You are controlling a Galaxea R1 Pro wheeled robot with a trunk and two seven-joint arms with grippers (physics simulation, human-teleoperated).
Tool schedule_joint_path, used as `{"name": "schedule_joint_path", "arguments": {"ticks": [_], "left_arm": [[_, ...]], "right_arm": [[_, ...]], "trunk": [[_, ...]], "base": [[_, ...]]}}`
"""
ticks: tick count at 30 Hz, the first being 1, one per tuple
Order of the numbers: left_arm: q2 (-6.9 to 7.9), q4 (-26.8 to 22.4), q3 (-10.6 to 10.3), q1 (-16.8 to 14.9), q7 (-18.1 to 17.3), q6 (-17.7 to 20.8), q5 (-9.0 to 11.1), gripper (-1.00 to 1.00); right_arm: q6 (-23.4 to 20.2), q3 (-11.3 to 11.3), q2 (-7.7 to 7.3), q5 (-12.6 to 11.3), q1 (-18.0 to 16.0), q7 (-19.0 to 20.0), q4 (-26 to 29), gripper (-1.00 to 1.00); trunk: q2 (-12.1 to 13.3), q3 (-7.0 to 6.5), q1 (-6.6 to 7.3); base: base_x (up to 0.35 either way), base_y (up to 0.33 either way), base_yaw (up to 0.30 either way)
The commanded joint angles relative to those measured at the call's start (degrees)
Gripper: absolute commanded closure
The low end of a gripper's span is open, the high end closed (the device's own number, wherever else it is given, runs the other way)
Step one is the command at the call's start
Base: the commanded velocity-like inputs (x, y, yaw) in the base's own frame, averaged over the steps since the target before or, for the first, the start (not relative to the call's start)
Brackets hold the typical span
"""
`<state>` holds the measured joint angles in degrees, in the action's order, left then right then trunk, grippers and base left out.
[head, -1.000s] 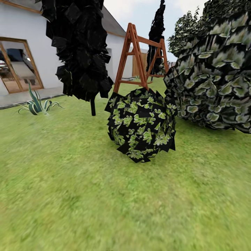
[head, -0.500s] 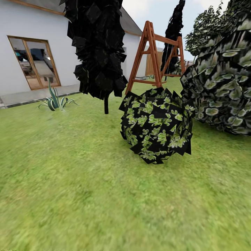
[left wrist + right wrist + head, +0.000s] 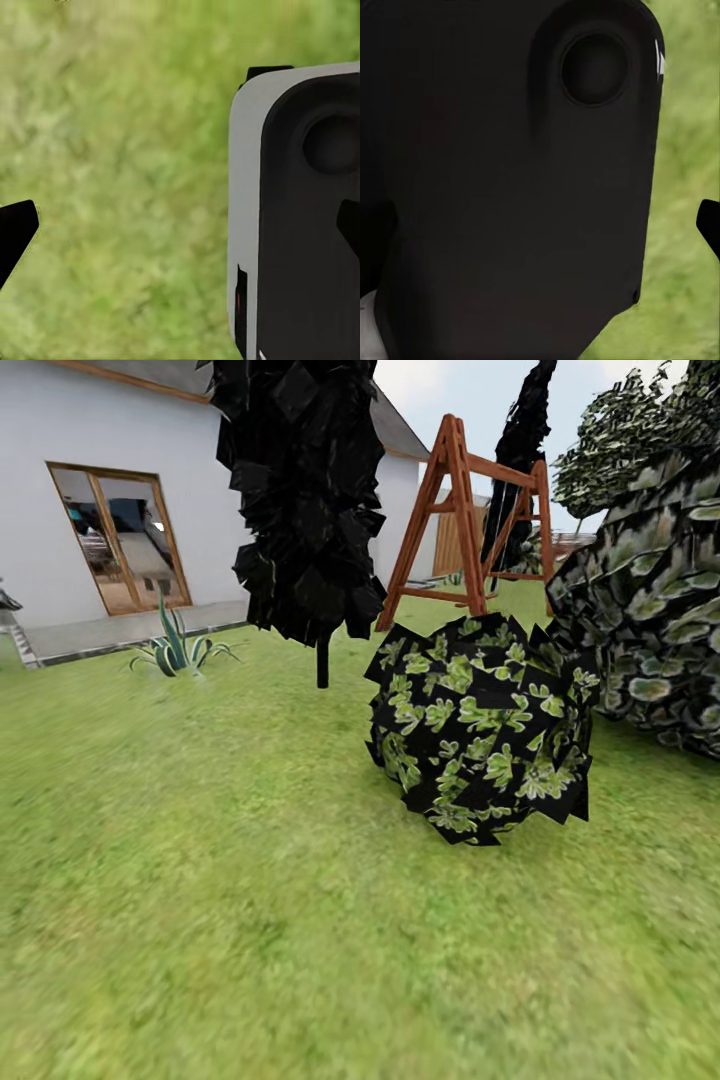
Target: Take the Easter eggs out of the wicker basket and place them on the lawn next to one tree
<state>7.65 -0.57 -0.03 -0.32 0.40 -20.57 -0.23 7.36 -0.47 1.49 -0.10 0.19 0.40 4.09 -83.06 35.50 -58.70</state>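
Note:
The lawn spreads mottled green across the garden in the head view. The Easter eggs and the wicker basket are out of view. In the left wrist view my left gripper hangs over grass, its two black fingertips far apart at the picture's edges with nothing between them. In the right wrist view my right gripper faces my own black body, with one fingertip at the edge over grass and no object held.
A round leafy bush stands close ahead on the right, with a larger bush behind it. A tall black-leaved tree rises on a thin stem. Beyond are a wooden swing frame, a spiky plant and a white house.
The whole head view has slid to the right, so the camera has turned left. More of the house and its glass door shows, and the round bush looks slightly nearer.

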Motion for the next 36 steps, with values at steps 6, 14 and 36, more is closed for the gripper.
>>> {"name": "schedule_joint_path", "arguments": {"ticks": [6, 14, 36], "left_arm": [[0.0, 0.04, -0.04, -0.03, 0.04, -0.17, -0.03, -1.0], [0.0, 0.04, -0.05, -0.03, 0.04, -0.17, -0.03, -1.0], [0.0, 0.04, -0.06, -0.03, 0.04, -0.17, -0.03, -1.0]], "right_arm": [[0.12, -0.06, 0.04, -0.05, 0.02, 0.04, 0.04, -1.0], [0.11, -0.06, 0.07, -0.02, 0.0, 0.04, 0.04, -1.0], [0.11, -0.23, -0.02, -0.08, 0.02, 0.04, 0.12, -1.0]], "trunk": [[-0.02, 0.27, -0.02], [-0.02, 0.6, -0.02], [-0.02, 1.25, -0.02]], "base": [[0.228, 0.206, 0.219], [0.23, 0.206, 0.232], [0.232, 0.207, 0.172]]}}
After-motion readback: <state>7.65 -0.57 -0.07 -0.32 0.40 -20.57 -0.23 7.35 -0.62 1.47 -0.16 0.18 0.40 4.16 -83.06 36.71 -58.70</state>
